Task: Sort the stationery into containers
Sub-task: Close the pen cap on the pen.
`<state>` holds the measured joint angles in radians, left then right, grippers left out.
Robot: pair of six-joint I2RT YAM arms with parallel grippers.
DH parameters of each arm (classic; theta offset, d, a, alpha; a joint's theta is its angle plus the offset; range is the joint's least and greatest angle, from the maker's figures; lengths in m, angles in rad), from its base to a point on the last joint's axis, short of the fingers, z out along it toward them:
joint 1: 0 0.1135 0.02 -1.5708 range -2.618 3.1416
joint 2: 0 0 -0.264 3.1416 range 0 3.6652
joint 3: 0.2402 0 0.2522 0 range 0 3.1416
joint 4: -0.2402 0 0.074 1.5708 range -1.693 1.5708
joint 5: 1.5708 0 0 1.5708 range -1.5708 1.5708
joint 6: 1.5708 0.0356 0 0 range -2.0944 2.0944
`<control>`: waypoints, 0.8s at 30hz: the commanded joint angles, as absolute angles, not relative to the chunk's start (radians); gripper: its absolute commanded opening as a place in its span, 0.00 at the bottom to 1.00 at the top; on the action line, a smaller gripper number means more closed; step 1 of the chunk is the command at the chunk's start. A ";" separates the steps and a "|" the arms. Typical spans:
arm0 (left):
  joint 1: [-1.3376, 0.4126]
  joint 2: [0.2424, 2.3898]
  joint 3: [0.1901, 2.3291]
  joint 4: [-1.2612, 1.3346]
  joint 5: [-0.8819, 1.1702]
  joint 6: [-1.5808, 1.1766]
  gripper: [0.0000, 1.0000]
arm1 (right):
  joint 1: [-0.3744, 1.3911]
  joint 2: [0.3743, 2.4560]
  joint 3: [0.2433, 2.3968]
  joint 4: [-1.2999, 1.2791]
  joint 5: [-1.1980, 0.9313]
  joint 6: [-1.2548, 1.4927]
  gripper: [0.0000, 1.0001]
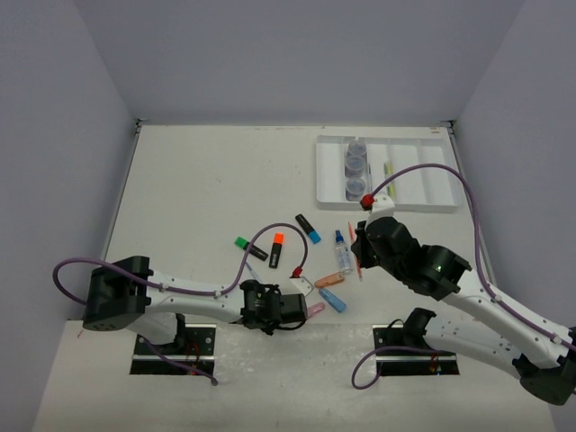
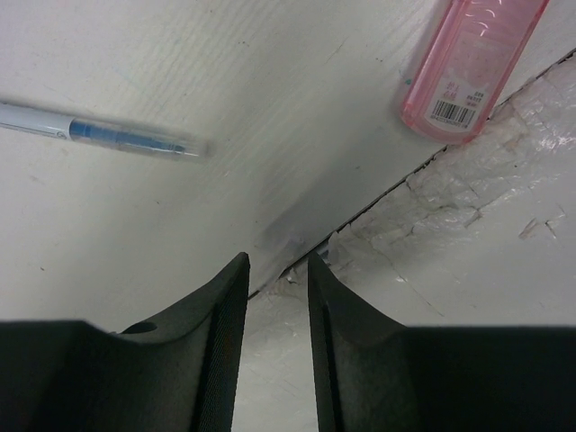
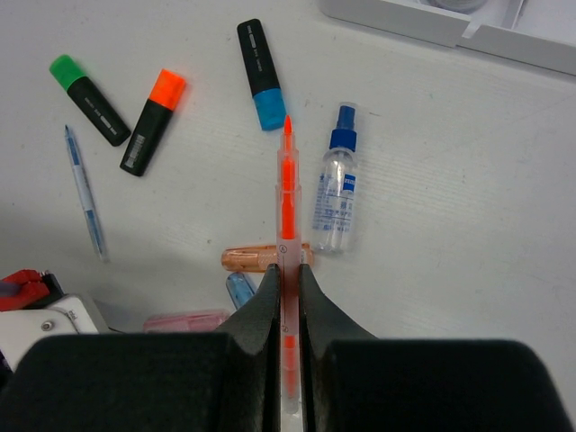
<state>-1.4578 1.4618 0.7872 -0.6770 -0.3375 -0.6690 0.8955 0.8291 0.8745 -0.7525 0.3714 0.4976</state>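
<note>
At the lower centre of the top view, the left pincer [image 2: 277,263] sits low over the tabletop [image 1: 198,180]. Its jaws are a narrow gap apart and nothing is between them. A pink capsule piece [image 2: 468,63] lies at the upper right of its wrist view, clear of the fingertips, and a thin blue pen [image 2: 117,135] lies at the left.

The right pincer [image 3: 286,274] is clamped on a thin orange pen [image 3: 286,189], which points up the frame. Just beside the pen lies the small blue-capped bottle [image 3: 336,202]. The green [image 3: 88,99], orange [image 3: 153,121] and blue [image 3: 261,75] highlighters lie loose toward the upper left.

The white tray [image 1: 387,205] is in the upper right of the top view. Three round jars [image 1: 356,165] are lined up in its leftmost compartment.
</note>
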 commanded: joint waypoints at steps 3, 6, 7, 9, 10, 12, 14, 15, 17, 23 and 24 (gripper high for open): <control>-1.453 1.502 0.780 -0.650 -0.311 -0.656 0.34 | 0.894 0.819 0.870 -0.750 0.359 0.494 0.00; -1.452 1.511 0.767 -0.644 -0.311 -0.663 0.33 | 0.894 0.825 0.869 -0.747 0.358 0.494 0.00; -1.451 1.515 0.764 -0.641 -0.311 -0.666 0.33 | 0.894 0.825 0.868 -0.745 0.357 0.494 0.00; -1.449 1.517 0.755 -0.632 -0.313 -0.669 0.33 | 0.893 0.824 0.867 -0.741 0.354 0.494 0.00; -1.445 1.517 0.750 -0.629 -0.312 -0.671 0.31 | 0.894 0.824 0.867 -0.740 0.352 0.493 0.00; -1.438 1.517 0.741 -0.620 -0.309 -0.672 0.29 | 0.894 0.822 0.867 -0.739 0.350 0.492 0.00; -1.429 1.518 0.734 -0.610 -0.308 -0.672 0.27 | 0.893 0.822 0.865 -0.738 0.350 0.494 0.00; -1.426 1.520 0.731 -0.607 -0.307 -0.672 0.26 | 0.894 0.822 0.865 -0.738 0.350 0.494 0.00; -1.418 1.523 0.726 -0.600 -0.303 -0.672 0.23 | 0.894 0.821 0.864 -0.741 0.347 0.494 0.00; -1.413 1.526 0.712 -0.582 -0.280 -0.674 0.08 | 0.894 0.815 0.863 -0.741 0.349 0.496 0.00; -1.413 1.525 0.712 -0.583 -0.281 -0.675 0.04 | 0.894 0.814 0.862 -0.741 0.348 0.497 0.00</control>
<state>-1.4211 1.4976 0.7651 -0.5953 -0.3110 -0.6690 0.8955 0.8288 0.8745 -0.7517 0.3499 0.4973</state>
